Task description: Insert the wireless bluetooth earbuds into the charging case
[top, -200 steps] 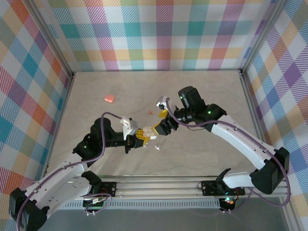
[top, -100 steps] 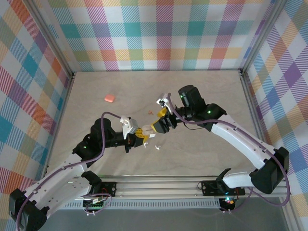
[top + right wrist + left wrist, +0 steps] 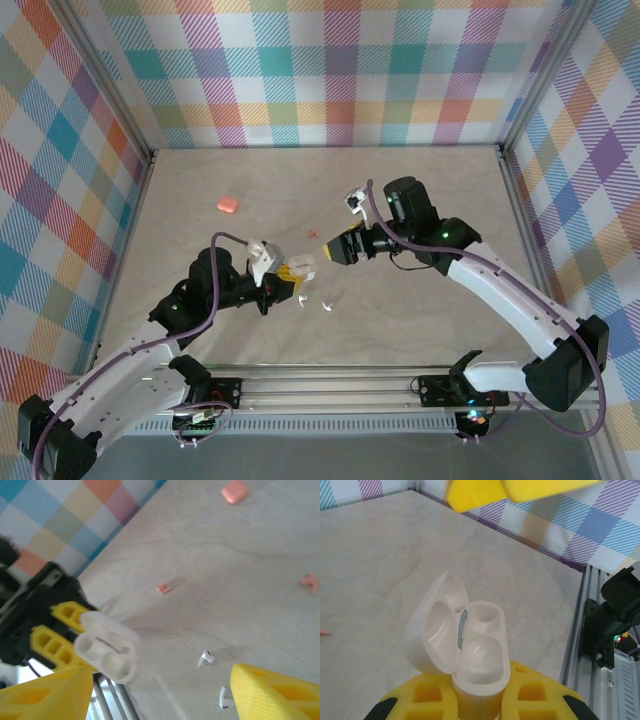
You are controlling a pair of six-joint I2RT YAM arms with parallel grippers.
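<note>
- The left gripper clamps the base of the white charging case. Its long axis runs out along the fingers, with the lid swung open.
- The left wrist view shows both wells empty.
- The right gripper faces the case mouth, its jaws spread and empty.
- The right wrist view shows a white earbud and a second white earbud on the table near the case, with a pink earbud farther off.
</note>
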